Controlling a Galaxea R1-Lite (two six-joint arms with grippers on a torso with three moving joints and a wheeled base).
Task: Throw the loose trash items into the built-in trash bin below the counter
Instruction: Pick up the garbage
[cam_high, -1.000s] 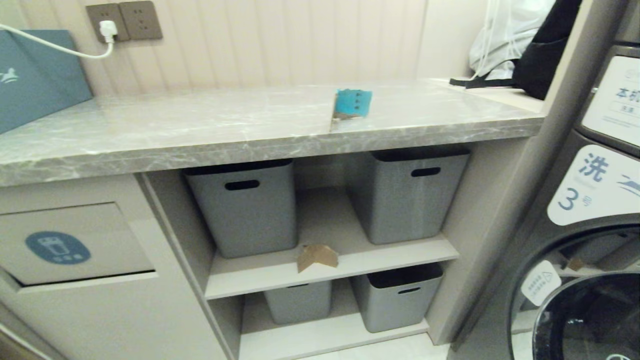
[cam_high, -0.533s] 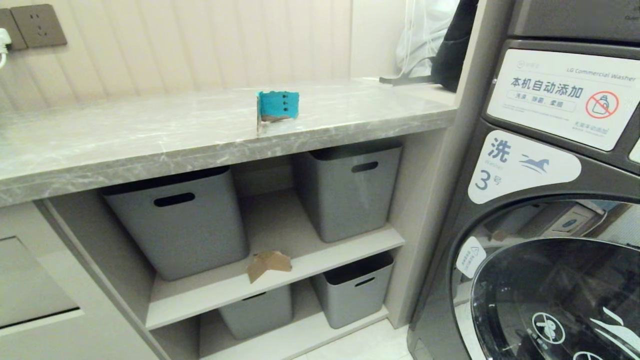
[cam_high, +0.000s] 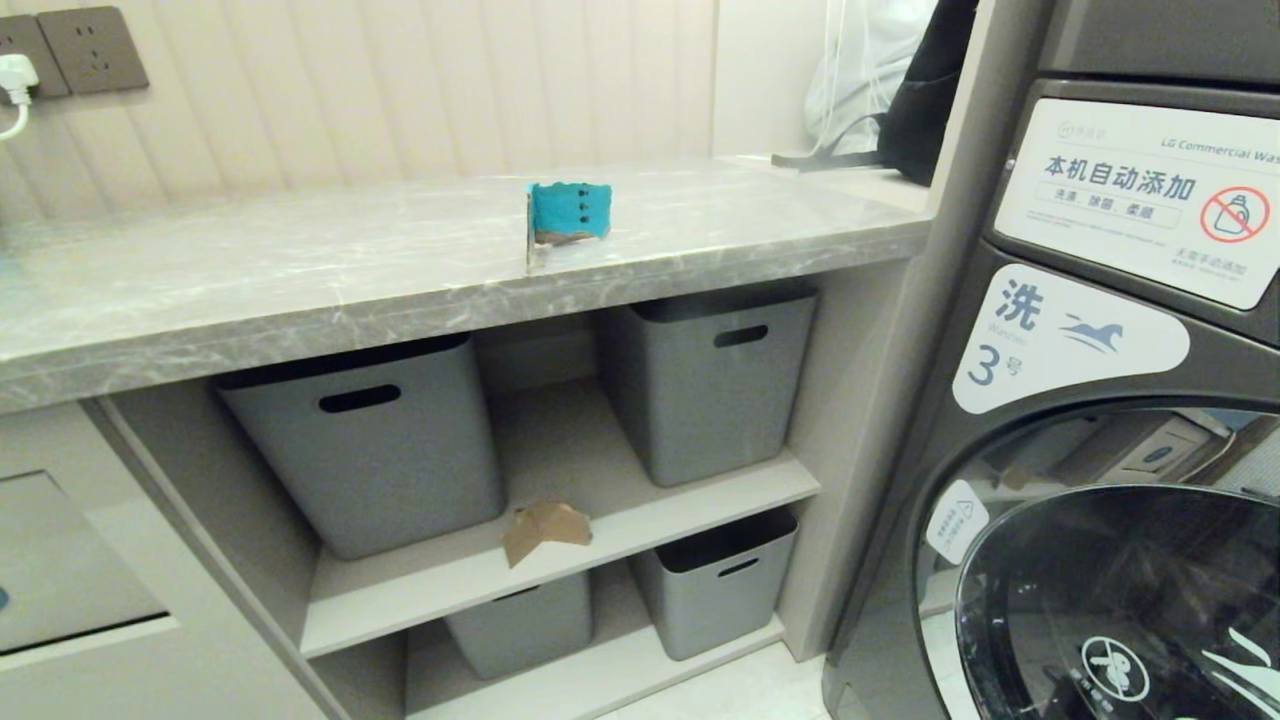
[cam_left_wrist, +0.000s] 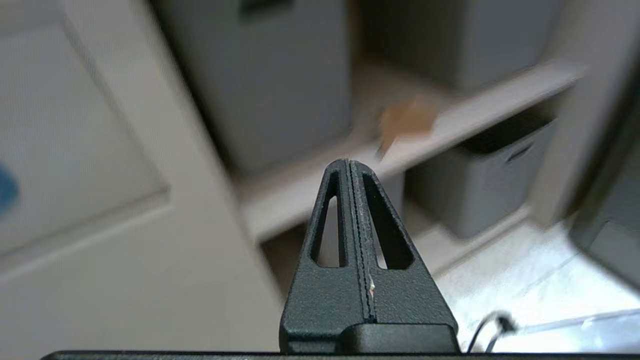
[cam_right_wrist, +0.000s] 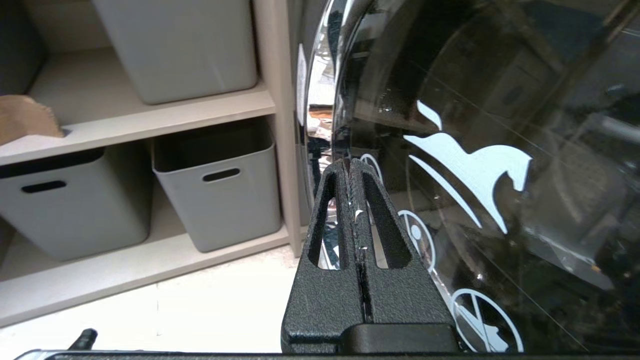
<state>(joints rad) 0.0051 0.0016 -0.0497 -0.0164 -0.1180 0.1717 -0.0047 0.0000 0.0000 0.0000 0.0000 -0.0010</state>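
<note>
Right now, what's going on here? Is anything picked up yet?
Nothing is picked up. The left claw and right claw are both shut and empty, hanging low in front of the cabinet. A teal-blue cardboard scrap stands near the front edge of the counter. A brown cardboard scrap lies on the upper shelf between two grey baskets. The built-in trash bin is at the far left, flap not pushed in. A washing machine stands on the right.

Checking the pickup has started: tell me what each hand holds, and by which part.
Nothing is held. The left hand and right hand are both shut and empty; the brown scrap lies untouched on the shelf.
</note>
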